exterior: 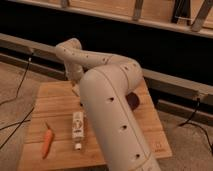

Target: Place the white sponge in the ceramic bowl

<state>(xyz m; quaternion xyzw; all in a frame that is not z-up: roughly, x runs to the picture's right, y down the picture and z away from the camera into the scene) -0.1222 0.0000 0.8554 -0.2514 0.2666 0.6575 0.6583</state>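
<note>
On the wooden counter (52,107), an orange carrot (46,141) lies at the left, with a white bottle (77,131) beside it. The end effector (75,90) hangs low over the counter's back part. I cannot tell if it is open or closed. I cannot see the white sponge. The dark bowl (133,100) peeks out behind the big arm (110,110).

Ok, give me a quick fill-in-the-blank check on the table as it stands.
1. In the picture, the carrot lies to the ___ of the bottle.
2. The bowl is mostly hidden behind the robot's ___.
3. The gripper hangs low over the wooden ___, just beyond the bottle.
Missing words: left; arm; table.
</note>
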